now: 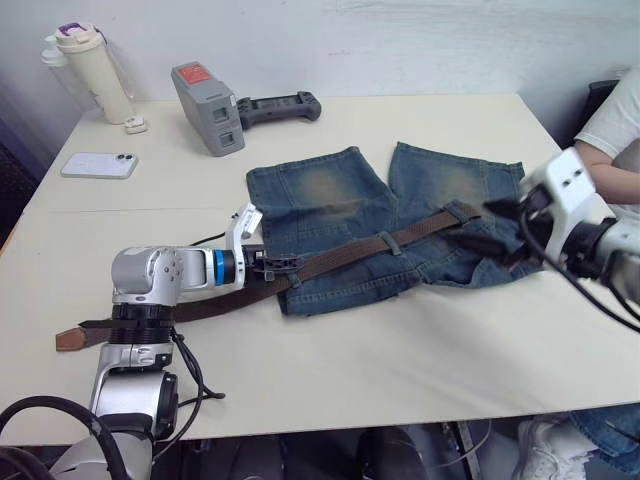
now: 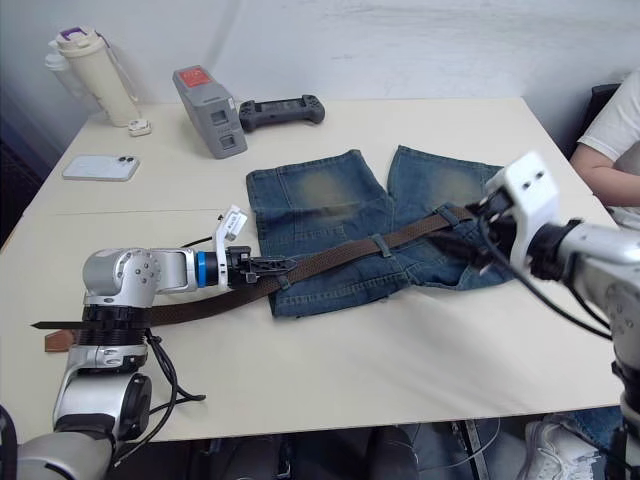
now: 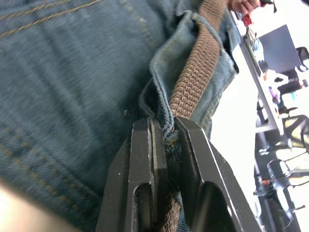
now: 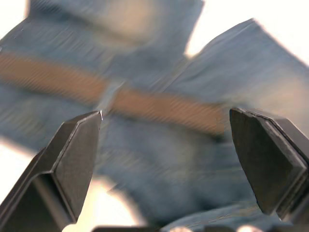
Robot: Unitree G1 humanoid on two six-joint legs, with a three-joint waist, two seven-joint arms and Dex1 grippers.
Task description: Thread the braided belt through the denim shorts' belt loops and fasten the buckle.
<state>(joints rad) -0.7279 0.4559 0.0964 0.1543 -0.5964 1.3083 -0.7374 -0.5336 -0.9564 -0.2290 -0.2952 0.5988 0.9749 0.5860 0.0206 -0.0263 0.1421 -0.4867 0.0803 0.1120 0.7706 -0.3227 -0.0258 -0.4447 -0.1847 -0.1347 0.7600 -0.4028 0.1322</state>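
Brown and braided, the belt (image 1: 350,255) lies slantwise across the waistband of the denim shorts (image 1: 330,205), passing under a belt loop (image 1: 393,243) near the middle; its tan-tipped tail (image 1: 68,340) trails off the cloth onto the counter (image 1: 400,340) at the robot's left. The left pincer (image 3: 164,140) is clamped shut on the belt together with a fold of denim at the shorts' edge (the wrist view shows the weave squeezed between the black fingers). The right pincer (image 4: 164,145) hangs over the other end of the waistband with its fingers spread wide, holding nothing. Farther back stand one cream bottle (image 1: 92,75), one white phone (image 1: 98,165), a grey box with a red label (image 1: 208,108) (writing unreadable) and one black controller (image 1: 280,106).
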